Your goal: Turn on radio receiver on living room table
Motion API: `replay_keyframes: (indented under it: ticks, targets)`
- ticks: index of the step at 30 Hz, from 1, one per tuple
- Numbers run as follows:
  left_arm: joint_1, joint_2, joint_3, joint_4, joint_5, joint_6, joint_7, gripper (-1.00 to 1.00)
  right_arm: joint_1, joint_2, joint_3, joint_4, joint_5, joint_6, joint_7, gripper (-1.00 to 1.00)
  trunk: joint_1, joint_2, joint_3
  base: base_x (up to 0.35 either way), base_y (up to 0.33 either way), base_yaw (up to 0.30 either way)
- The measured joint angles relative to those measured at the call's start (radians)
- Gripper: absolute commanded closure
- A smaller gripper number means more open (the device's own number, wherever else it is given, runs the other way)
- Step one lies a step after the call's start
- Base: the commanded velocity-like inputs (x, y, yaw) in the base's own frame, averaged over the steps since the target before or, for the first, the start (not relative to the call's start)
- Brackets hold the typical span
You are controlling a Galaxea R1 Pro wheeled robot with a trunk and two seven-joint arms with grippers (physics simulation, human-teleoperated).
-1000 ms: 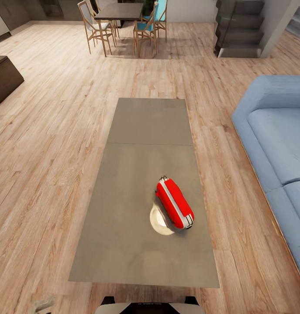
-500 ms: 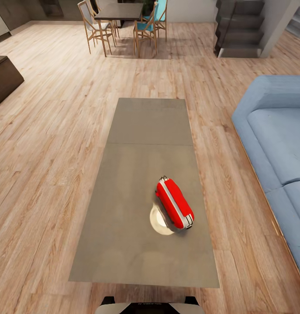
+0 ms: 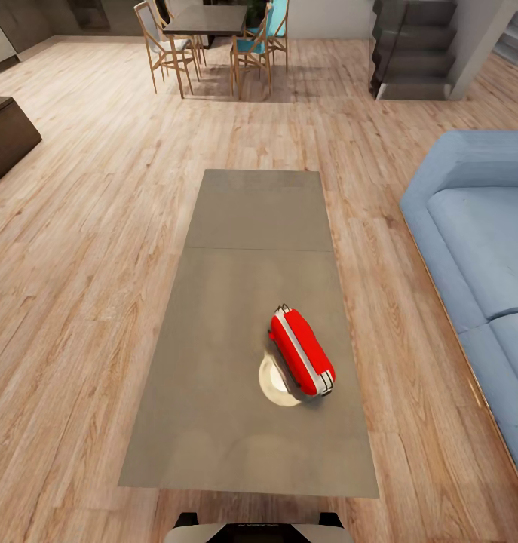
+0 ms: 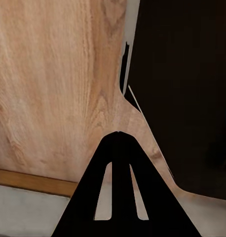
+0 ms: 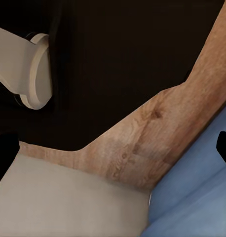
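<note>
The red radio receiver lies on the near right part of the long grey-brown coffee table, its white trim band facing up and one end over a pale round patch. The left wrist view has my left gripper shut with nothing in it, fingers meeting at a point above the wood floor beside a dark surface. In the right wrist view my right gripper is open, its dark fingertips at the frame's two side edges, over the floor and the edge of the blue sofa.
The blue sofa runs along the table's right side with a strip of plank floor between. A dark cabinet stands far left. A dining table with wooden chairs and stairs are at the back. My base is just short of the table's near edge.
A pale gripper part that showed at the head view's bottom left corner one second ago has left the picture. The radio and the table have not moved.
</note>
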Motion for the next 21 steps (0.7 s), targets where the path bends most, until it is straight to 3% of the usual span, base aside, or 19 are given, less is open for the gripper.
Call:
replay_keyframes:
  ticks: [21]
  targets:
    - [0.0, 0.0, 0.001, 0.0, -0.001, 0.0, -0.003, 1.0, 0.0, -0.013, 0.002, -0.002, 0.002, -0.002, 0.0, -1.0, 0.0, 0.0, 0.0, 0.0, 0.0, 0.0]
